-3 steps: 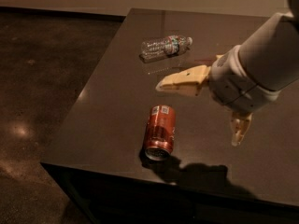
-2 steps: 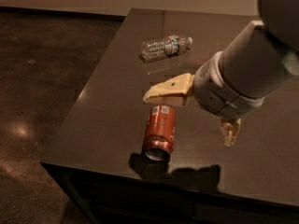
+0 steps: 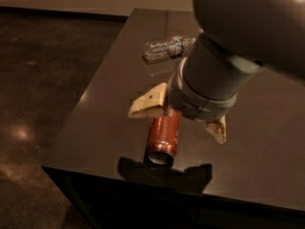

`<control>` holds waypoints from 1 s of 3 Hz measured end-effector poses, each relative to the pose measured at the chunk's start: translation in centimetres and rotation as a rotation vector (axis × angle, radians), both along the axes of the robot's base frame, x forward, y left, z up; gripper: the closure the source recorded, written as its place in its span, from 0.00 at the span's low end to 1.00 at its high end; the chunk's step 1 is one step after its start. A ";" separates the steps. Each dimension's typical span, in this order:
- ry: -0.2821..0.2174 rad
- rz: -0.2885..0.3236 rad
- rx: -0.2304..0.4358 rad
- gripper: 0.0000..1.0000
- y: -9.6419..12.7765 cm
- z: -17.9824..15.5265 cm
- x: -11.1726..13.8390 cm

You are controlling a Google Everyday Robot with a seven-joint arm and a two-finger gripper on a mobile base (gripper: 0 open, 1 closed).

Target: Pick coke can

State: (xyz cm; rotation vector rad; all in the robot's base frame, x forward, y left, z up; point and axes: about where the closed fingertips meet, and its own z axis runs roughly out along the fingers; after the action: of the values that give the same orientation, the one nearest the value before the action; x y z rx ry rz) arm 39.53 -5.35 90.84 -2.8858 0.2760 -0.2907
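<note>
The coke can (image 3: pixel 163 138) lies on its side on the dark table (image 3: pixel 109 89), near the front edge, its open silver end facing the front. My gripper (image 3: pixel 183 120) hangs right above the can's far half. It is open: one tan finger (image 3: pixel 147 106) sticks out to the left of the can and the other tan finger (image 3: pixel 217 129) to the right. The large grey wrist and arm (image 3: pixel 224 70) hide the can's far end.
A clear plastic water bottle (image 3: pixel 167 48) lies on its side farther back on the table. The table's front edge (image 3: pixel 143 175) is just in front of the can, and its left edge drops to a dark floor (image 3: pixel 43 104).
The arm has moved left and down toward the can. The gripper now straddles the can from above, and the arm covers more of the view. The can and bottle have not moved.
</note>
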 end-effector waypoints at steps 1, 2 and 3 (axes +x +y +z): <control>0.018 0.036 -0.083 0.00 0.7 -1.1 0.4; 0.034 0.053 -0.148 0.00 1.2 -2.3 0.9; 0.047 0.055 -0.184 0.00 1.6 -3.1 1.1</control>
State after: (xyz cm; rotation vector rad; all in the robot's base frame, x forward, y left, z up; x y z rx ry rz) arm 40.67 -3.76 87.74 -3.0796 0.1869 -0.2508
